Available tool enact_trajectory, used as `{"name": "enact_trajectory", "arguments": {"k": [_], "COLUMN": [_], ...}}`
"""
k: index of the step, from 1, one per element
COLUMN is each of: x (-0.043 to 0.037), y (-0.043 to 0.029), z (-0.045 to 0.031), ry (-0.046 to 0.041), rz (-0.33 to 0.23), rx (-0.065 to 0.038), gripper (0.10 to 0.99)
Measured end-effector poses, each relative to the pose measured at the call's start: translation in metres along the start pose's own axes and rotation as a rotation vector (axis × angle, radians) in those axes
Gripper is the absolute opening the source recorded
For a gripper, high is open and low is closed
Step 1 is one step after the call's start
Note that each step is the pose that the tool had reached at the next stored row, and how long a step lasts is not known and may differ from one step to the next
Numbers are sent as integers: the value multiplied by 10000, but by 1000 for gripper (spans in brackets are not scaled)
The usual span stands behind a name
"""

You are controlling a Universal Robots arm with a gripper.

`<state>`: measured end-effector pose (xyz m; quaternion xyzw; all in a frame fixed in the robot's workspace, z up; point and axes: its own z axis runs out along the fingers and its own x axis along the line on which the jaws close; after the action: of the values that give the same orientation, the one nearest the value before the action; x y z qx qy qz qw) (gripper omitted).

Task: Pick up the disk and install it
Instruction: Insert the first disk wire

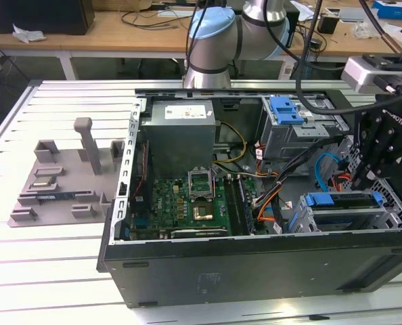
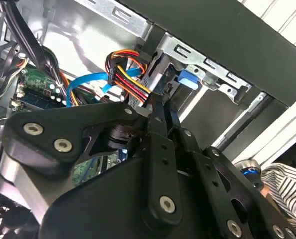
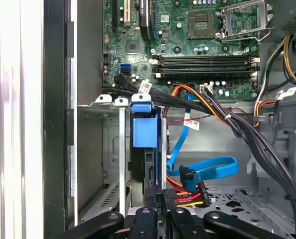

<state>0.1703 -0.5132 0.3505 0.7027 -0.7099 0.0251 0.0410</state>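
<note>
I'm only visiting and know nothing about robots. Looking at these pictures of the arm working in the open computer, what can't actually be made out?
- The disk: in the first wrist view just its blue carrier edge shows; the metal cage hides its body.
- The gripper: in the exterior view its tips drop behind the cage; in both wrist views its own black links cover them, so its grip is unclear.
- The striped sleeve: cut off by the second wrist view's edge.

Blue-framed disk (image 3: 145,132), green motherboard (image 3: 188,45), blue data cable (image 3: 208,167), black case (image 1: 255,267), grey power supply (image 1: 181,132)
</note>
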Motion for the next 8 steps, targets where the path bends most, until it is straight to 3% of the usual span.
{"name": "enact_trajectory", "arguments": {"k": [8], "x": [34], "y": [-16], "z": [55], "ry": [2], "rz": [-34], "rx": [3], "gripper": [169]}}
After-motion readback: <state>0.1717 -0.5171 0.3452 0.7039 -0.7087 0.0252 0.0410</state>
